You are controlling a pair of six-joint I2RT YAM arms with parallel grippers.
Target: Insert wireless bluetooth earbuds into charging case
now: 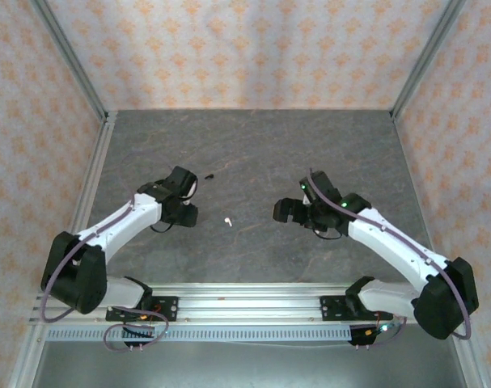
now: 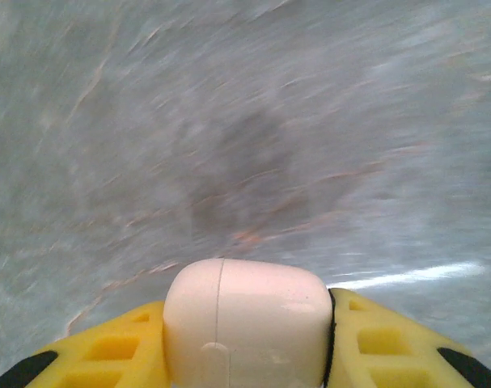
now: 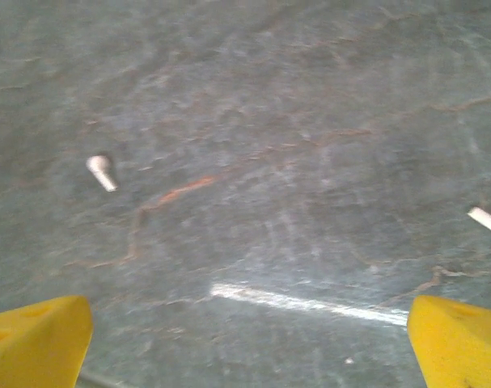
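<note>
A white charging case (image 2: 245,319), lid closed with its seam showing, sits between the yellow fingers (image 2: 387,339) of my left gripper (image 2: 247,343), which is shut on it from both sides. The left gripper (image 1: 183,210) is over the table's left-middle. One white earbud (image 1: 226,219) lies on the table between the two arms, also seen in the right wrist view as the white earbud (image 3: 100,171). A second white earbud (image 3: 489,226) lies at that view's right edge. A black earbud (image 1: 209,175) lies farther back. My right gripper (image 1: 284,212) is open wide above bare table, its fingertips (image 3: 39,339) far apart.
The grey marbled table (image 1: 253,145) is walled by patterned panels on three sides, with metal posts at the back corners. An aluminium rail (image 1: 245,303) carrying both arm bases runs along the near edge.
</note>
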